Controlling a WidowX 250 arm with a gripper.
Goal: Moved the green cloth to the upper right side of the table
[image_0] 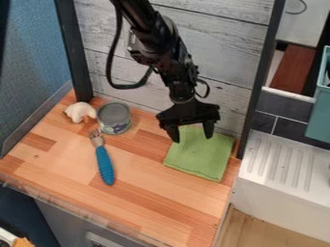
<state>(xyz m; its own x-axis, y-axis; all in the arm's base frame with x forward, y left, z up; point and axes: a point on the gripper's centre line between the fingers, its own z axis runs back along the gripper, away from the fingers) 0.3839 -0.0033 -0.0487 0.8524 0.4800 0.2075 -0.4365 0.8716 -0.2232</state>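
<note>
No readable text, labels, numbers or signs on anything.

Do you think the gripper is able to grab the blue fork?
Probably yes. The open gripper is over at the cloth, and nothing lies on the fork or stands between them. The can is close to the prongs, so the handle looks easier to grab.

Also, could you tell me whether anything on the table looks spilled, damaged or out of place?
Nothing stands out: I see no spill or damage. The green cloth lies spread at the table's right, below the open gripper; the can stands upright, with the blue-handled fork near it.
</note>
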